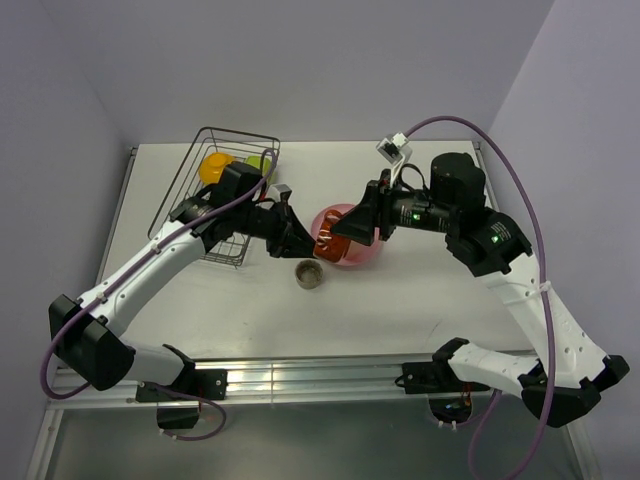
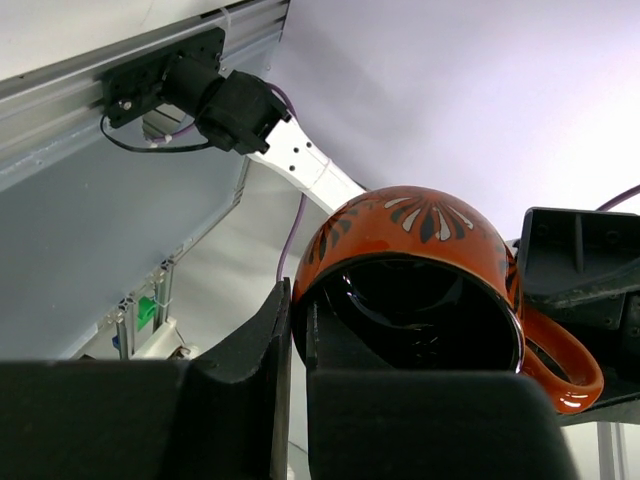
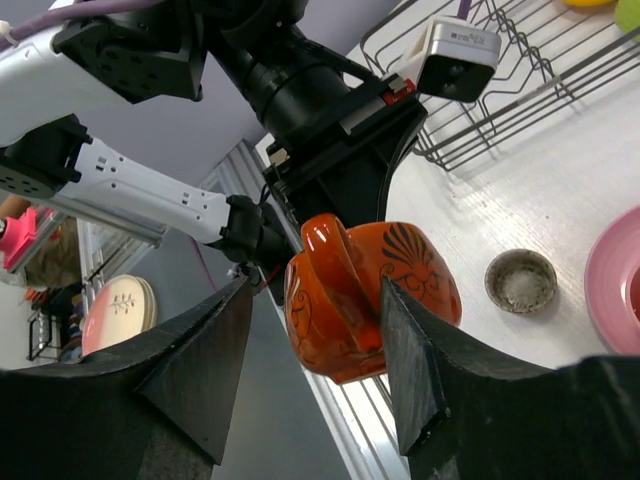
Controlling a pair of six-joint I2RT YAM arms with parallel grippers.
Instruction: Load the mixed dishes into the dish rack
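Observation:
My left gripper (image 1: 303,244) is shut on the rim of the orange-red mug (image 1: 327,249), one finger inside and one outside (image 2: 298,300). It holds the mug (image 2: 410,230) in the air, on its side, over the table's middle. My right gripper (image 1: 352,228) is open, with its fingers on either side of the mug's handle end (image 3: 315,290). The pink plate (image 1: 358,240) lies under both grippers. The small grey-brown dish (image 1: 309,273) stands just in front. The black wire dish rack (image 1: 232,195) holds the orange-yellow bowl (image 1: 214,166) and the yellow-green bowl (image 1: 259,164). I cannot make out the pink tumbler.
The rack stands at the far left of the white table (image 1: 420,290), behind my left arm. In the right wrist view the grey-brown dish (image 3: 520,280) and the plate's rim (image 3: 612,290) lie beside the rack's wires (image 3: 500,110). Walls close off the far side.

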